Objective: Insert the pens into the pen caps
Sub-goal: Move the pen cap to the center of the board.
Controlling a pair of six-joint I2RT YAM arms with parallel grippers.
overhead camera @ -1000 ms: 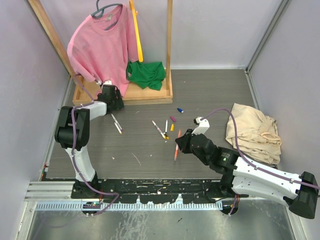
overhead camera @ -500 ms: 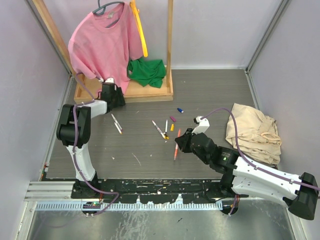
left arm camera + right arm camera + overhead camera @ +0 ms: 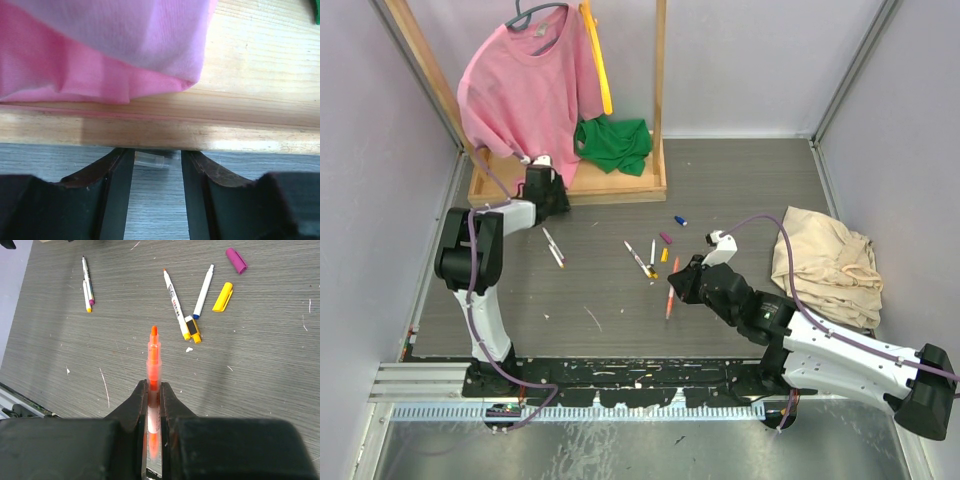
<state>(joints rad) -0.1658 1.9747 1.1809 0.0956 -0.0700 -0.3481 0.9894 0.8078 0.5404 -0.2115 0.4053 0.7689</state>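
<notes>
Closest in, the right gripper (image 3: 153, 390) is clamped tight on the orange pen (image 3: 154, 360), tip bare and pointing away over the grey table (image 3: 260, 365). Just beyond that tip lie two loose pens: a white one with an orange tip (image 3: 176, 307) and, angled beside it, a blue-tipped pen (image 3: 203, 286). The yellow cap (image 3: 222, 296) lies just right of them, the magenta cap (image 3: 236, 260) a little farther out, the blue cap (image 3: 680, 220) farther on. Off to the left, two more pens (image 3: 87, 282) lie side by side. Farthest back, the left gripper (image 3: 156, 165) is at the wooden base (image 3: 240, 115) under the pink shirt (image 3: 100, 50), fingers either side of a small clear tube (image 3: 155, 160) - pinched or merely bracketed, I can't tell.
</notes>
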